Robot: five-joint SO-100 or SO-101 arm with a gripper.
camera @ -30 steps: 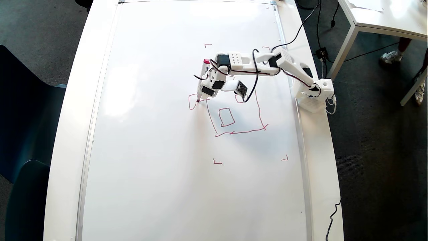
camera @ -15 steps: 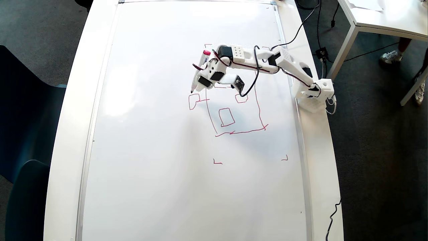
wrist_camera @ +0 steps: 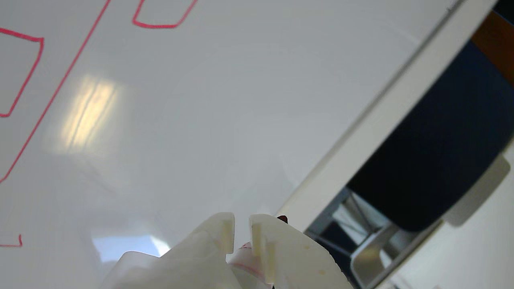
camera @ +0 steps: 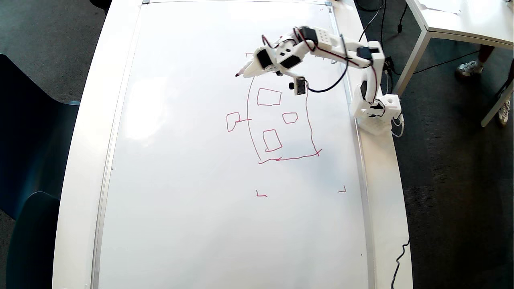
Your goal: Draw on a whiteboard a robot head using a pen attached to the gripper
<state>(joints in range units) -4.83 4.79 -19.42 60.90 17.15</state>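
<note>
The whiteboard (camera: 192,208) fills most of the overhead view. On it is the robot head (camera: 281,157), a red outline with three small boxes inside and one small box (camera: 232,121) on a stalk to its left. My gripper (camera: 248,71) hovers at the outline's upper left end, raised and pointing left. It is shut on the pen (camera: 238,74), of which only the dark red tip pokes out. In the wrist view the two white fingertips (wrist_camera: 225,230) stand almost together, the pen (wrist_camera: 282,219) tip shows beyond them, and the whiteboard (wrist_camera: 209,120) carries red lines.
The arm's base (camera: 377,116) sits on the table's right edge beside the board. Small red corner marks (camera: 261,194) lie below the drawing. A dark chair (camera: 28,168) stands left of the table. A smaller white table (camera: 461,24), cables (camera: 386,62) and a person's shoe (camera: 468,69) are at the upper right.
The pen left the small outside box. The arm folded back and swung toward the top of the view, uncovering the upper boxes inside the outline.
</note>
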